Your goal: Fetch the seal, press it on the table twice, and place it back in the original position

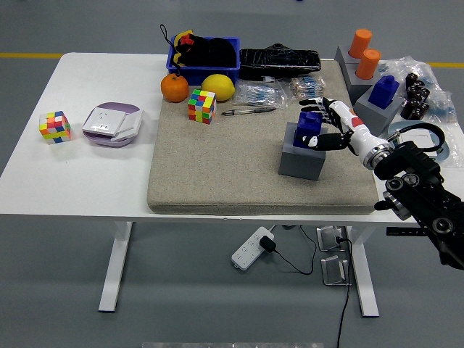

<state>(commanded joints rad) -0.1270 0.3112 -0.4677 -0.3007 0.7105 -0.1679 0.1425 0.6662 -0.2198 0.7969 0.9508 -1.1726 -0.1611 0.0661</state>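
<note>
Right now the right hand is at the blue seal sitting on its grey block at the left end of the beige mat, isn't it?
Not quite: the head view shows the right hand at the blue seal on its grey block toward the right end of the beige mat, not the left.

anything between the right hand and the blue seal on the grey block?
Nothing visible. The right hand is already at the blue seal, fingers around it as it sits on the grey block on the mat. Firm contact can't be confirmed.
</note>
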